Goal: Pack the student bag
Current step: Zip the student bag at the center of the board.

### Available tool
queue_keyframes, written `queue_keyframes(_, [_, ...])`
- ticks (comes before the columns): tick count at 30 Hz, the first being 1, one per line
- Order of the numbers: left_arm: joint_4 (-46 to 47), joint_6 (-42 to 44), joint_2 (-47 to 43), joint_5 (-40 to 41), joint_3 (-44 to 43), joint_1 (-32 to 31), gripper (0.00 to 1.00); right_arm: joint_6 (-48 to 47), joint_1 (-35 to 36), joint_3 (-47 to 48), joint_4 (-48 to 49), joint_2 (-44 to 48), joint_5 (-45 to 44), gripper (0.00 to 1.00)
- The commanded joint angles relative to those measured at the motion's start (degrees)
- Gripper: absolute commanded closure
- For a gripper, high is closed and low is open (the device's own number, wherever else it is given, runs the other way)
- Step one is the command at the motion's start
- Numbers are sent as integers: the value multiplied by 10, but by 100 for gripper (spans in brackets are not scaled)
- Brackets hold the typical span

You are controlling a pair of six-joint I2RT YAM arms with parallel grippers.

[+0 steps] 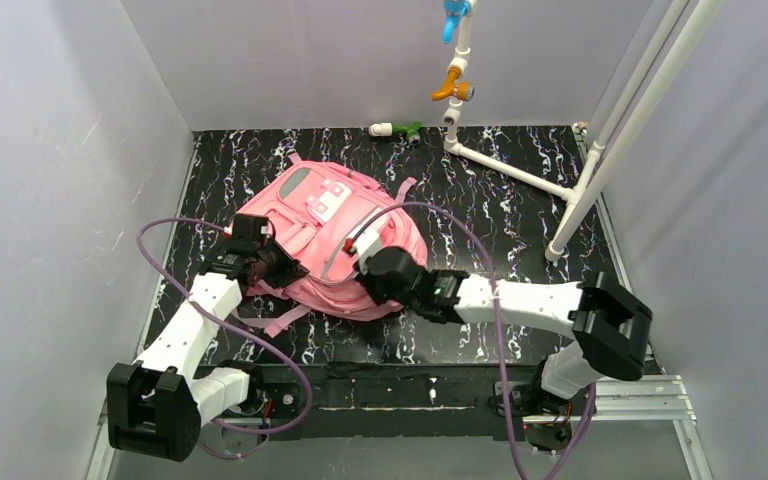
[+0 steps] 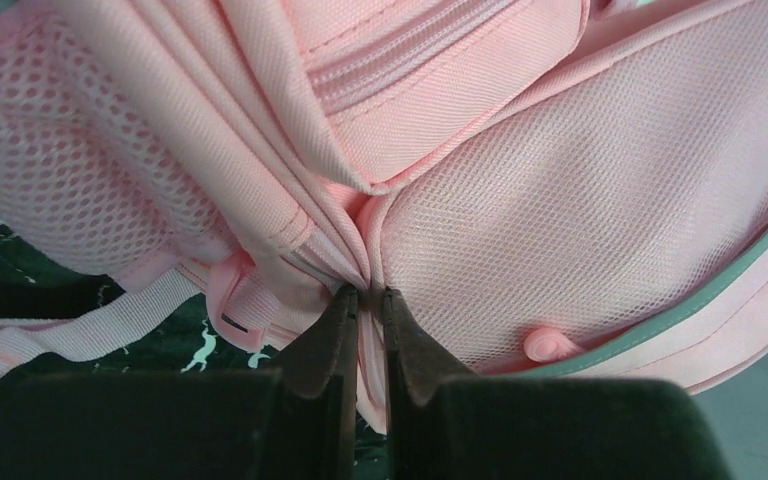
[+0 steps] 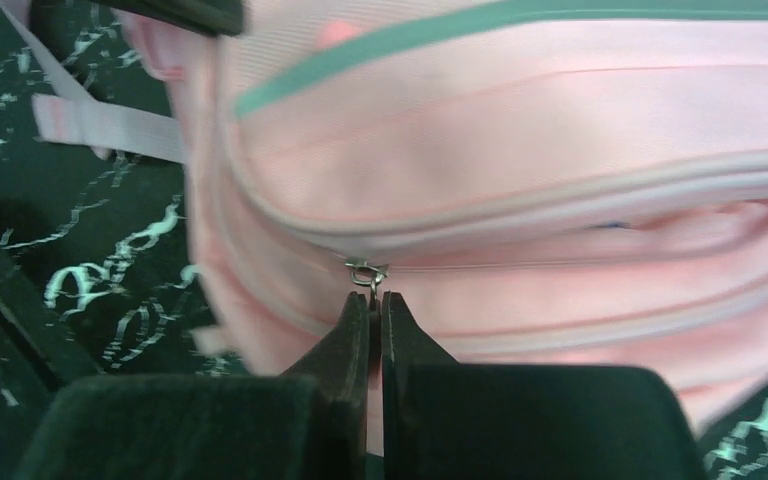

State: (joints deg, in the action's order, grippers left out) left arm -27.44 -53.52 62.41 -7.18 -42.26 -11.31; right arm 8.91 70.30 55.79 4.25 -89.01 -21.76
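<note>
The pink student bag (image 1: 330,225) lies flat in the middle of the black marbled table. My left gripper (image 1: 278,268) is at the bag's left side. In the left wrist view it (image 2: 367,295) is shut on a gathered fold of pink fabric (image 2: 372,330), where the mesh side pocket (image 2: 580,190) meets the bag's body. My right gripper (image 1: 375,272) is at the bag's near right edge. In the right wrist view it (image 3: 374,298) is shut on the small metal zip pull (image 3: 367,271) of a closed zip line. A grey-green stripe (image 3: 480,25) runs above the zip.
A white pipe frame (image 1: 520,170) stands at the back right, with an orange fitting (image 1: 450,88) and a blue one (image 1: 455,15) on its upright. A small green and white part (image 1: 397,129) lies by the back wall. Grey walls close in left, right and behind.
</note>
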Motion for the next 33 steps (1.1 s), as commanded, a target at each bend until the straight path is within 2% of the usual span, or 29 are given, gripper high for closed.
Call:
queue_keyframes(1, [-40, 86, -17, 154, 7, 50, 100, -94, -92, -26, -72, 81, 62, 99])
queue_keyframes(8, [-84, 145, -32, 173, -30, 86, 100, -158, -153, -34, -86, 86, 26, 99])
queue_keyframes(10, [-88, 181, -41, 124, -49, 87, 100, -150, -153, -25, -82, 79, 48, 99])
queue_keyframes(11, [-80, 203, -47, 71, -55, 87, 100, -142, -153, -21, -77, 78, 79, 99])
queue_keyframes(13, [-54, 227, -63, -40, -57, 83, 81, -113, -153, -25, -51, 81, 145, 99])
queue_keyframes(15, [-4, 239, -90, -93, -49, 53, 65, -94, -153, -35, -11, 87, 195, 99])
queue_keyframes(18, [58, 283, -123, -83, -39, -39, 49, -62, -153, -44, 9, 99, 213, 99])
queue_keyframes(22, [192, 334, -158, -71, 14, -147, 28, -48, -154, -49, 21, 107, 247, 99])
queue_keyframes(25, [267, 426, -156, -59, 51, -230, 25, -34, -159, -50, 27, 106, 267, 99])
queue_keyframes(29, [292, 634, -125, -27, 63, -322, 31, -16, -164, -60, 48, 109, 284, 99])
queue_keyframes(33, [295, 726, -90, -6, 56, -339, 36, -15, -170, -62, 47, 110, 287, 99])
